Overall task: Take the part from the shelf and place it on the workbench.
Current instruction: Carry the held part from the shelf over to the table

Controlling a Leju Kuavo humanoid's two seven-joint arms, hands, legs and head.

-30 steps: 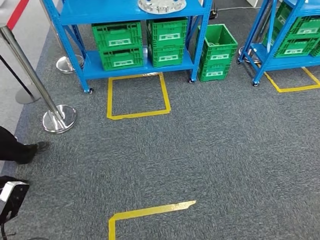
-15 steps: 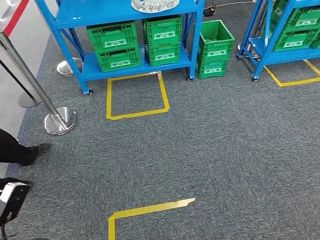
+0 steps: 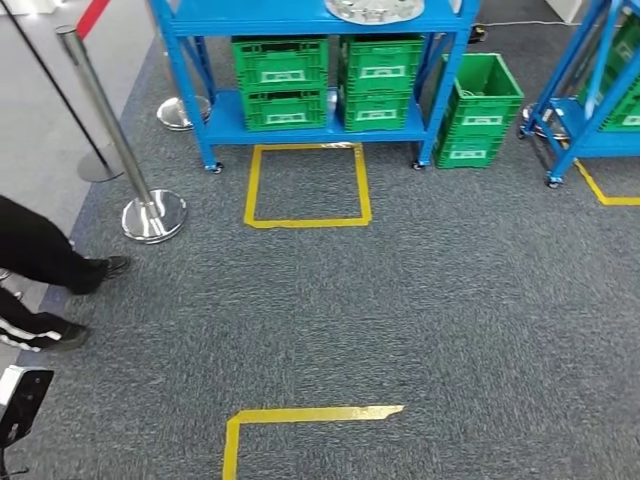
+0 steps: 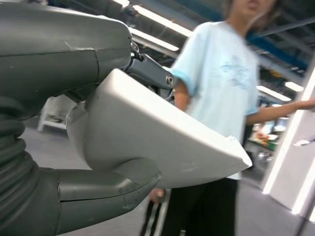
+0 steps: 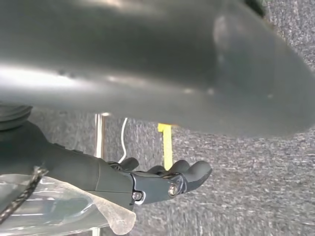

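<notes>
Silvery metal part (image 3: 373,9), a flat round plate w/ holes, lies on the top deck of the blue shelf (image 3: 317,118), cut by the head view's upper edge. That's the relation that counts: part sits far ahead of both hands, across a wide stretch of carpet, well out of reach. It looks round, so no clear long axis; it lies flat on the deck.

Left hand (image 4: 111,142) shows in its wrist view, thumb and dark fingers alongside a pale grey slab that seems to be robot bodywork, not the part; whether fingers are apart or together I can't tell. Right hand (image 5: 163,179) shows fingers held fairly straight, close together, nothing between them; looks empty. Neither hand looks nearer the part; it lies about straight ahead, slightly to the right-hand side.

My read: approach step, nothing picked yet; walk forward to the yellow tape square (image 3: 308,185) in front of the shelf.

Surface & room: grey carpet (image 3: 453,300), yellow tape marks, green crates (image 3: 285,78) on the lower deck, two stacked green crates on the floor, chrome barrier posts (image 3: 151,210), a person's legs (image 3: 45,265) to the left-hand side. No bench visible.
</notes>
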